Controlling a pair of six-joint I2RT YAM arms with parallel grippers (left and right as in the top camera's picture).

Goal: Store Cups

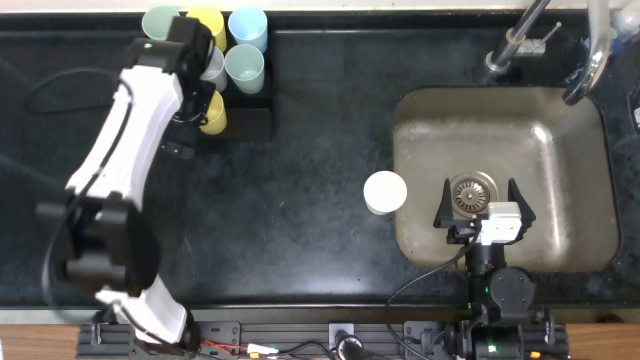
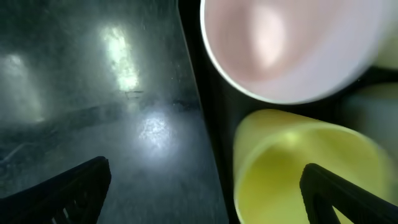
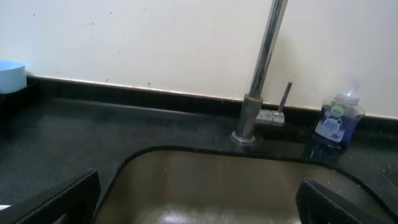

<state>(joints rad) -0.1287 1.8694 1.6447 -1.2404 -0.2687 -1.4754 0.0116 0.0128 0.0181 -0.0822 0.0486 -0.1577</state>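
Note:
Several plastic cups stand in a black rack (image 1: 250, 118) at the back left of the counter: green (image 1: 158, 20), yellow (image 1: 209, 18), light blue (image 1: 248, 25) and teal (image 1: 244, 68). A second yellow cup (image 1: 213, 112) (image 2: 292, 168) is at the rack's front, with a pale pink cup (image 2: 292, 43) beside it. My left gripper (image 2: 205, 169) hovers open over the rack's edge, the yellow cup by one finger. A white cup (image 1: 385, 192) stands upright on the counter left of the sink. My right gripper (image 1: 478, 205) (image 3: 199, 186) hangs open and empty over the sink.
The steel sink (image 1: 560, 150) (image 3: 217, 180) takes up the right side, with a drain (image 1: 473, 192). A faucet (image 1: 520, 40) (image 3: 264, 74) and a blue soap bottle (image 3: 337, 121) stand behind it. Dark counter (image 1: 300, 220) lies between rack and sink.

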